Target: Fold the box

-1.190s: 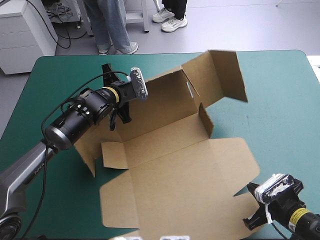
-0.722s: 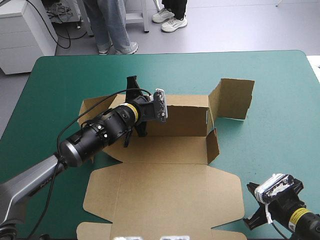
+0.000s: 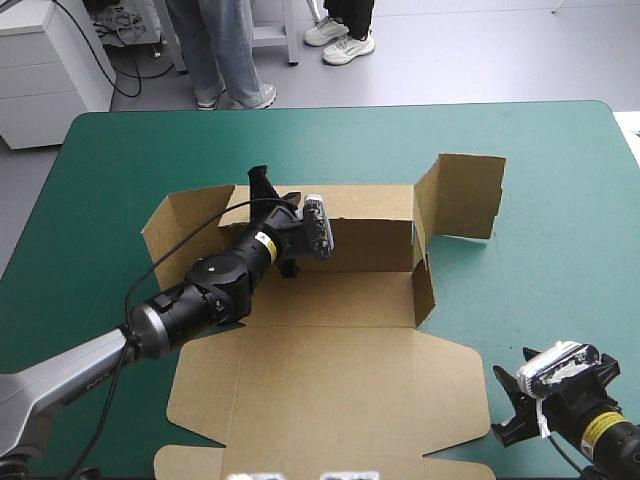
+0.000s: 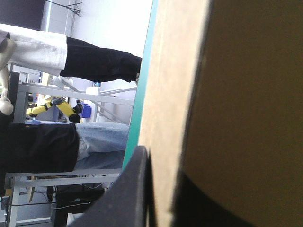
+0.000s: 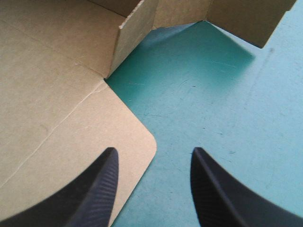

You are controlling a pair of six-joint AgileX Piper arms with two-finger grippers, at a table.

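Fold in progress: the brown box (image 3: 340, 295) sits mid-table, its rear wall (image 3: 365, 215) upright and its lid panel (image 3: 330, 390) flat toward the table's near edge. The left gripper (image 3: 262, 188) pinches the rear wall's top edge, the board clamped between its black fingers (image 4: 135, 189). The right gripper (image 5: 152, 153) hovers spread wide just off the lid panel's rounded corner (image 5: 142, 142), over bare teal-green cover (image 3: 560, 200) that lies open to the right of the box.

Bright, even overhead light; the box (image 3: 330, 370) walls cast soft shadows on the teal-green cover (image 3: 560, 150)
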